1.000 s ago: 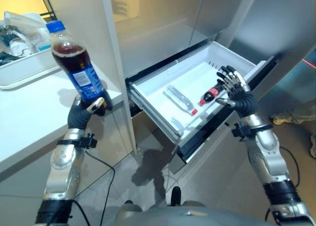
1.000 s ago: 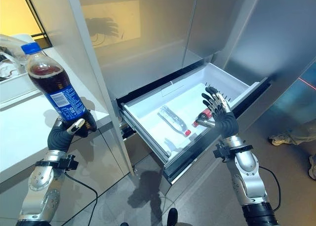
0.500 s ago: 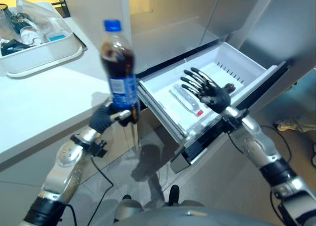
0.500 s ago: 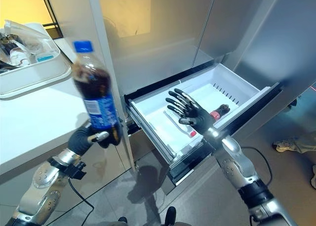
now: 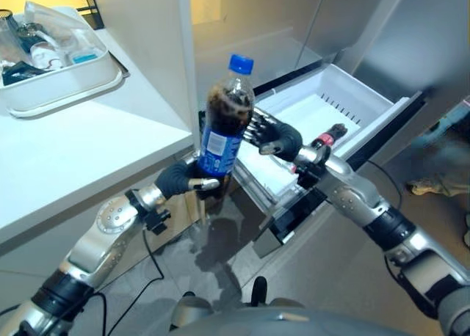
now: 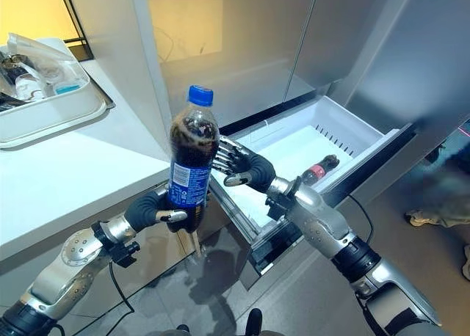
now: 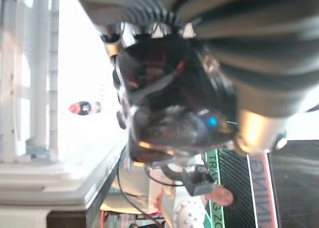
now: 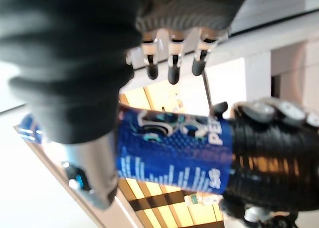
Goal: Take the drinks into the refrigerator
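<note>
While our left hand [image 6: 156, 213] stays wrapped round the base of the cola bottle [image 6: 192, 160], which stands upright (cap up), our right hand [image 6: 246, 169] waits spread just beside its label, between it and the open drawer [image 6: 352, 141].
</note>
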